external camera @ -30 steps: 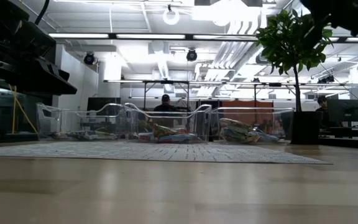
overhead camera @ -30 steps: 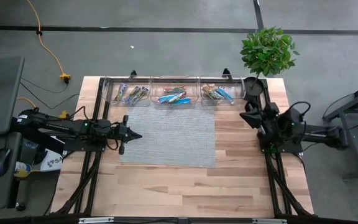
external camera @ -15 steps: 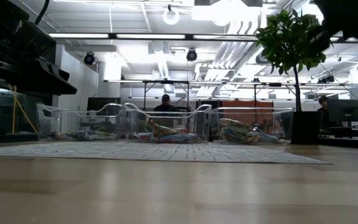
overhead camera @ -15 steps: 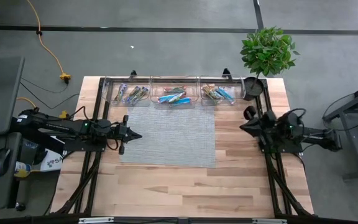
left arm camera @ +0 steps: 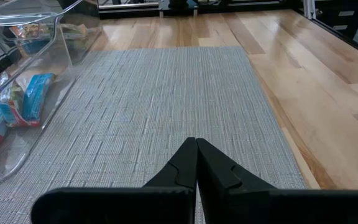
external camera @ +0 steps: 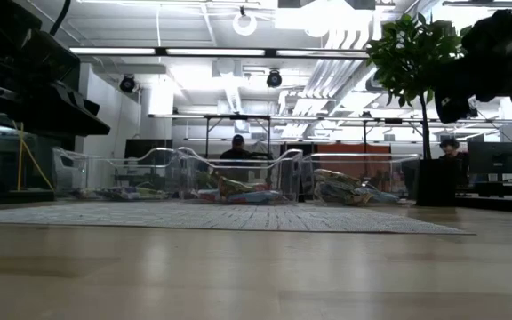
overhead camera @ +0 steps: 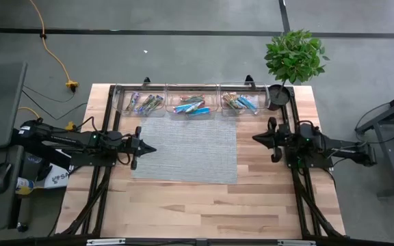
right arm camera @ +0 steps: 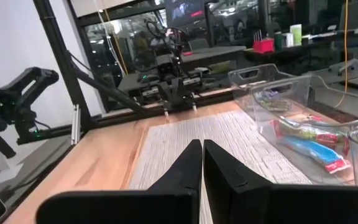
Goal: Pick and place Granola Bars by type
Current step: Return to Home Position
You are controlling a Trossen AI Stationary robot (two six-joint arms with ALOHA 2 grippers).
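The granola bars lie in three clear bins along the table's far edge: a left bin [overhead camera: 141,102], a middle bin [overhead camera: 192,104] and a right bin [overhead camera: 240,102], each holding several shiny bars. Blue and red wrapped bars [left arm camera: 30,102] show through a bin wall in the left wrist view. My left gripper [overhead camera: 152,149] hovers shut over the grey mat's left edge, holding nothing. My right gripper [overhead camera: 257,139] hovers shut over the bare wood just right of the mat, also holding nothing.
A grey woven mat [overhead camera: 187,149] covers the table's middle. A potted plant [overhead camera: 291,58] stands at the far right corner beside the right bin. Bare wood lies toward the near edge. A person [external camera: 236,149] sits in the room beyond the bins.
My right arm has come down, turning until its gripper points left at the mat. The left arm and the bars have kept still.
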